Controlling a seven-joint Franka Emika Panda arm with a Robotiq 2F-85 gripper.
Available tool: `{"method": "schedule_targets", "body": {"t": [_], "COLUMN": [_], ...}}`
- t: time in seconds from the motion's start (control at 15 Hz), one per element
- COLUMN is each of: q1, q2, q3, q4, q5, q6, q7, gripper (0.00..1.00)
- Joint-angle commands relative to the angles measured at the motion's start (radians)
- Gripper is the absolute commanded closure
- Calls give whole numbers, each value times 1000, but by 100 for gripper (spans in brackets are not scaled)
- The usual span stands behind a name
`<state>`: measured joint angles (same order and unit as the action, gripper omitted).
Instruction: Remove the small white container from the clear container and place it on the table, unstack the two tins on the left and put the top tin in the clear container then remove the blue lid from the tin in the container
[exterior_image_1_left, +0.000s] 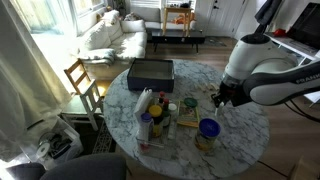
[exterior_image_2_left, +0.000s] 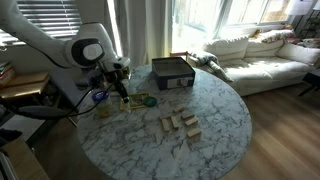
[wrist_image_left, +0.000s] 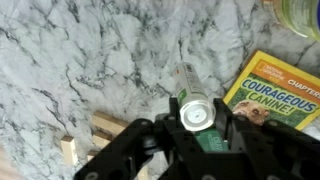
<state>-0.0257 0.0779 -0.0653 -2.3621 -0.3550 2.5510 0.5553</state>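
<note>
My gripper (wrist_image_left: 198, 120) is shut on the small white container (wrist_image_left: 188, 84), a short pale cylinder that points down at the table (wrist_image_left: 90, 60). In both exterior views the gripper (exterior_image_1_left: 222, 97) (exterior_image_2_left: 122, 89) hovers low over the marbled top near its edge. The two tins stand stacked near the table's rim, the blue lid (exterior_image_1_left: 208, 127) on the upper one; they also show beside the arm as the tins. A round see-through tub, apparently the clear container (exterior_image_1_left: 188, 104), sits by a yellow book; part of its rim (wrist_image_left: 300, 14) shows in the wrist view.
A yellow book (wrist_image_left: 272, 92) lies just beside the gripper. Wooden blocks (exterior_image_2_left: 180, 125) lie on the marble, one block (wrist_image_left: 105, 127) close to the fingers. A dark rectangular box (exterior_image_1_left: 150, 72) stands at the far edge. Bottles (exterior_image_1_left: 148, 115) cluster at one side. Chairs stand near the table.
</note>
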Motion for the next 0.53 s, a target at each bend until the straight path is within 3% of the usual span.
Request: {"method": "schedule_targets", "body": {"t": [0.0,0.47], "q1": [10,28], "q2": [53,139], "q3": [-33,-54], "q4": [-29,-23], "q5": [-77,18], "q6": [100,184], "q7": [181,262], "gripper": [87,87]}}
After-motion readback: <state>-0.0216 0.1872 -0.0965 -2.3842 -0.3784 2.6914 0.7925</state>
